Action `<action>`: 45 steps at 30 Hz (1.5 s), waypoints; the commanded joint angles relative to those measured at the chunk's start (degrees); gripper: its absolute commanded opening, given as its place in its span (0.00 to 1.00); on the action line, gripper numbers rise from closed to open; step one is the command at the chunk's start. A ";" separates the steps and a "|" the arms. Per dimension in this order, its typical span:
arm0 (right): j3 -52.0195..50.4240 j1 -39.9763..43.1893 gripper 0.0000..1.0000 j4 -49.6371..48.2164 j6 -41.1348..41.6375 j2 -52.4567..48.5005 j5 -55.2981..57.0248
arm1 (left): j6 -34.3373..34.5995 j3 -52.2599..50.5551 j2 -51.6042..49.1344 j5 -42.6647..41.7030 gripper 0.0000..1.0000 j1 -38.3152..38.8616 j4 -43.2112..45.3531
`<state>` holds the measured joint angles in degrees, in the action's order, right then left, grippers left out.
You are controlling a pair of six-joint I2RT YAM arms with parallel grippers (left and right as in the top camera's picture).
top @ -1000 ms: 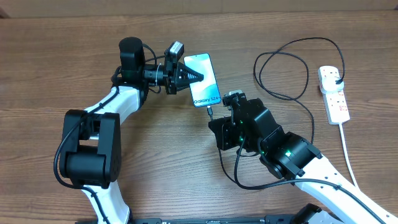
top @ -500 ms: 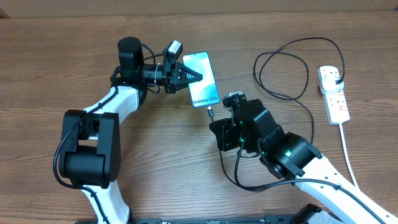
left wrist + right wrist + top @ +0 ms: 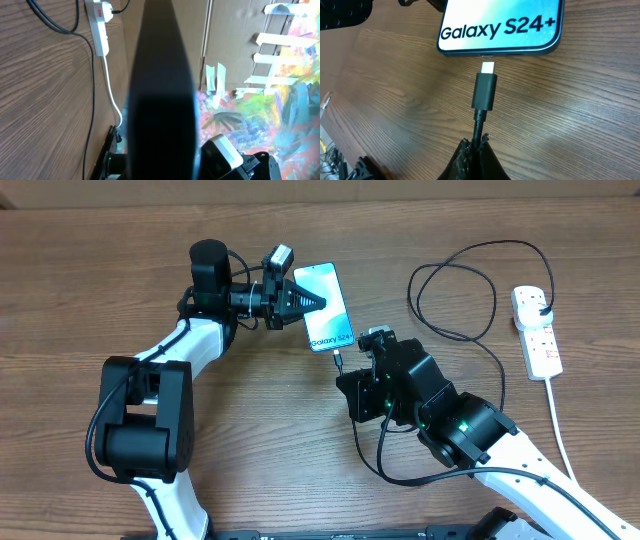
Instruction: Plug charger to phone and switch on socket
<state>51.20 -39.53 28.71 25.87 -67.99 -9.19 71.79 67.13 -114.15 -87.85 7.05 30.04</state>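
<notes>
Phone (image 3: 500,25) with teal screen, black charger (image 3: 485,92), silver tip bare

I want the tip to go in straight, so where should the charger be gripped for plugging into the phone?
Grip the charger on the cable just behind its stiff black connector, coming from the side away from the phone, in line with the tip. The right claw pinches it there now.

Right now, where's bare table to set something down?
Bare wood left of the left arm, and between the phone and the charger loop. Crowded: phone's bottom edge, where the right gripper holds the connector, and around the socket.
</notes>
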 commanded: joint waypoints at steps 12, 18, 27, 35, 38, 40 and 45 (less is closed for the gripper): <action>0.31 -0.37 0.04 -0.46 -0.20 0.33 0.17 | -1.05 1.70 0.15 -0.28 0.04 0.92 0.42; 0.31 -0.37 0.04 -1.05 -0.20 0.33 0.20 | -1.07 1.70 0.15 -0.55 0.04 1.29 0.42; 0.31 -0.37 0.04 -0.79 -0.20 -0.50 0.20 | 0.00 1.70 0.15 -0.98 0.04 1.22 0.42; 0.31 -0.37 0.04 -0.81 -0.20 -0.50 1.27 | -0.02 1.70 0.15 -2.67 0.04 1.22 0.44; 0.31 -0.37 0.04 -0.76 -0.20 -0.50 1.70 | -0.02 1.70 0.15 -2.67 0.04 1.22 0.44; 0.31 -0.37 0.04 -0.79 -0.17 -0.50 2.12 | -0.02 1.70 0.15 -2.67 0.04 1.22 0.44; 0.31 -0.37 0.04 -0.79 -0.13 -0.50 2.62 | -0.02 1.70 0.15 -2.67 0.04 1.11 0.44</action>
<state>51.20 -39.53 28.42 25.87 -68.23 -8.56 71.83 67.13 -114.15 -87.88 7.90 30.04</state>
